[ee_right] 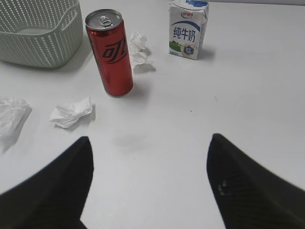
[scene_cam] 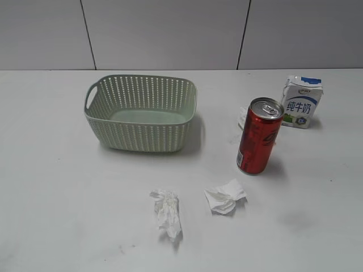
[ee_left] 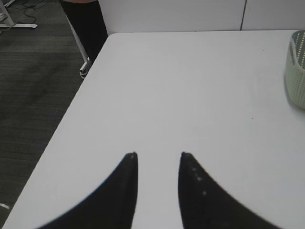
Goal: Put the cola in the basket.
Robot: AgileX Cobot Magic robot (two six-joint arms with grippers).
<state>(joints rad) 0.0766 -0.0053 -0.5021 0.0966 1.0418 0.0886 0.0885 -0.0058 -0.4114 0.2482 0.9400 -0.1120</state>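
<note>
The cola [scene_cam: 258, 136] is a tall red can with a silver top, upright on the white table right of centre; it also shows in the right wrist view [ee_right: 110, 53]. The pale green basket [scene_cam: 142, 129] stands empty to its left, and shows in the right wrist view [ee_right: 40, 45] and at the edge of the left wrist view [ee_left: 296, 71]. My right gripper [ee_right: 150, 138] is open wide and empty, well short of the can. My left gripper [ee_left: 158, 154] is open and empty over bare table near the left edge. Neither gripper shows in the exterior view.
A white-and-blue milk carton [scene_cam: 302, 101] stands behind and right of the can. Crumpled tissues lie in front of the basket [scene_cam: 167, 211], in front of the can [scene_cam: 225, 196] and behind it [ee_right: 138, 50]. The table's left edge [ee_left: 71, 114] drops to dark floor.
</note>
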